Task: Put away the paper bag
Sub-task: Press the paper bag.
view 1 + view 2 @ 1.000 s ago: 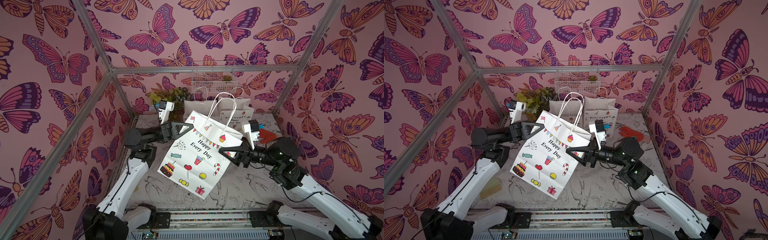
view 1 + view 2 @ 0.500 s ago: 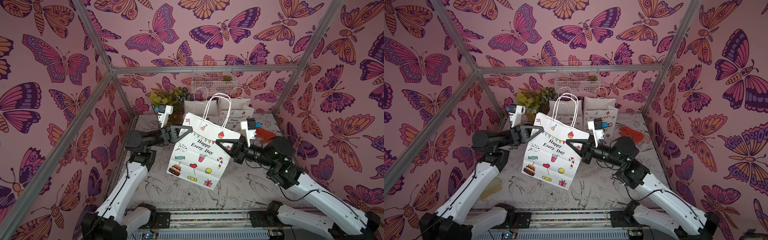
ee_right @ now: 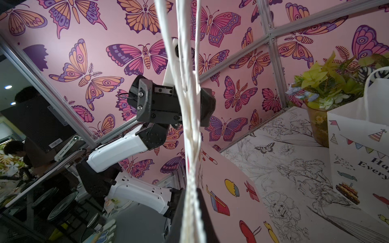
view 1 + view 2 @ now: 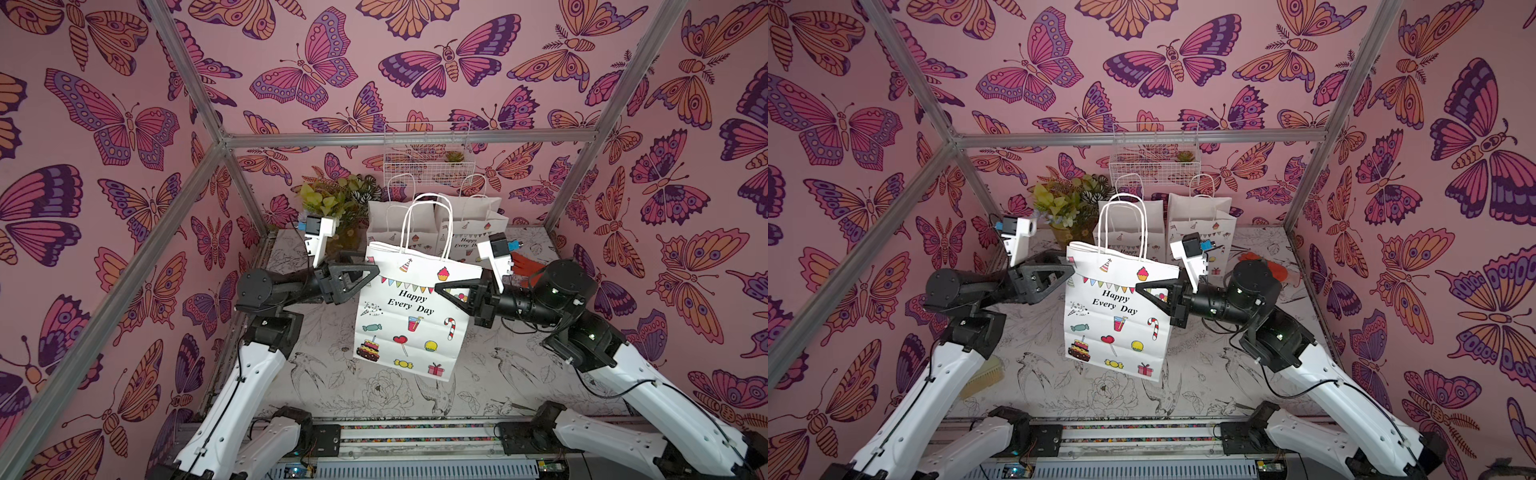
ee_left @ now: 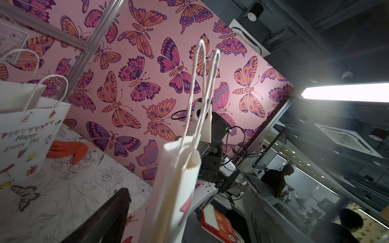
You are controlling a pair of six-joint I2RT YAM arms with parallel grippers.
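White paper bag (image 4: pixel 409 324) hangs flat at centre frame in both top views, clear of the table (image 4: pixel 519 374), handles up. Not put away yet. Two similar bags (image 4: pixel 390 224) stand at upper centre, under the wire basket (image 4: pixel 424 166), which is likely the spot. Carry and set-down are left to do. Right gripper (image 4: pixel 440 287): jaws closed on the bag's upper right edge, bearing it alone. Left gripper (image 4: pixel 372 272): jaws spread wide at the upper left corner, holding nothing; contact unclear.
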